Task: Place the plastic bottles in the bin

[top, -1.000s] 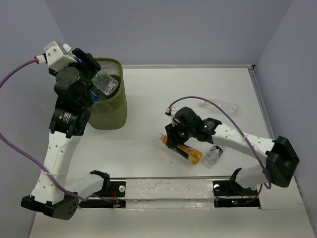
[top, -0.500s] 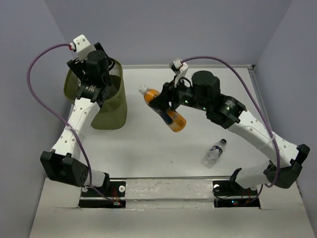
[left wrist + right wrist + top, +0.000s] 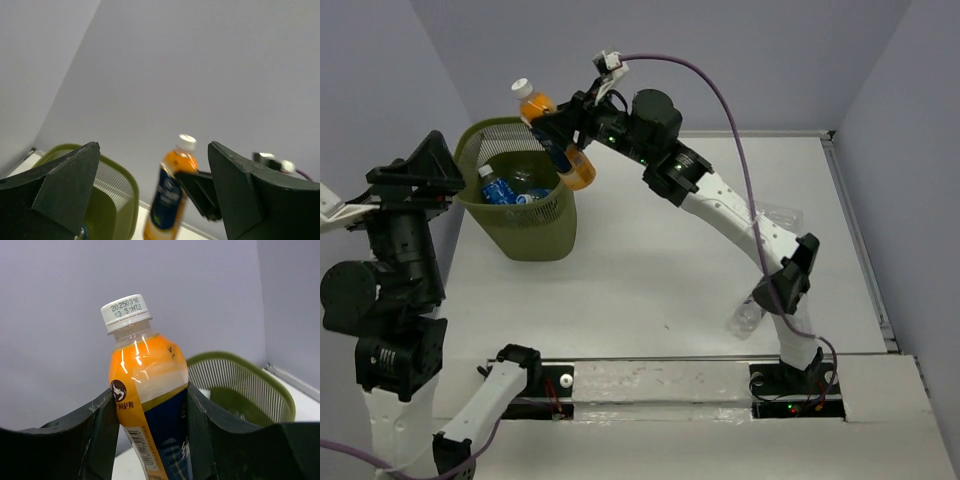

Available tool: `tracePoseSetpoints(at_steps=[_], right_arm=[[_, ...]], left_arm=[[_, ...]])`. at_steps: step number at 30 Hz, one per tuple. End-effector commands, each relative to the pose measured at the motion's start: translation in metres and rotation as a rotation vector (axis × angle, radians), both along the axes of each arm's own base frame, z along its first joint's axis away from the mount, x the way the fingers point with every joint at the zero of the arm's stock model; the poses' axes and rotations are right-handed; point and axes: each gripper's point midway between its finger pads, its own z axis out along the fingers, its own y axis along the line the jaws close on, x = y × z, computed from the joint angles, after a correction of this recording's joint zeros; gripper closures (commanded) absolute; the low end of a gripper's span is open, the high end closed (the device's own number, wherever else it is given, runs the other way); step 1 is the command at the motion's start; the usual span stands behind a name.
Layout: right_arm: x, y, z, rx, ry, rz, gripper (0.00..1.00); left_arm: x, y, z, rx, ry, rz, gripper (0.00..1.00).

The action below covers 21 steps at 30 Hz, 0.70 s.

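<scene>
My right gripper (image 3: 563,133) is shut on the orange-yellow bottle (image 3: 557,143), white cap up and tilted, and holds it above the right rim of the olive-green mesh bin (image 3: 538,238). In the right wrist view the bottle (image 3: 145,370) sits between my fingers (image 3: 102,425), with the bin (image 3: 239,361) behind. Blue-labelled bottles (image 3: 498,188) lie inside the bin. My left gripper (image 3: 422,172) is open and empty, left of the bin. In its view (image 3: 153,146) the orange bottle (image 3: 169,200) and the bin rim (image 3: 127,185) show ahead. A clear bottle (image 3: 776,213) lies at the far right, and another (image 3: 747,316) lies near the right arm's base.
The right arm stretches diagonally across the table from its base (image 3: 790,380) to the bin. The left arm stands tall at the left edge (image 3: 390,300). Grey walls close the back and both sides.
The right arm has lifted the orange bottle off the table and carried it left and back to above the bin. The left arm has drawn back from over the bin to the left.
</scene>
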Motion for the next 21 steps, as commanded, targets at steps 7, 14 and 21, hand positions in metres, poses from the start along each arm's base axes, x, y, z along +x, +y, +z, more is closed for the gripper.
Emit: tracePoseSetpoints(at_steps=[7,14,21], right_arm=[[0.030,0.056,0.025,0.292,-0.186,-0.027,0.67],[0.026,0.075,-0.005,0.131,-0.240,-0.048,0.04],[-0.002,0.016,0.021,0.078,-0.222,-0.109,0.14]], left_arm=[[-0.013,-0.052,-0.002,0.097,0.018,-0.297,0.01],[-0.022,-0.079,0.008,0.124,-0.011,-0.448,0.01],[-0.028,-0.104,0.017,0.149,-0.039,-0.592,0.01]])
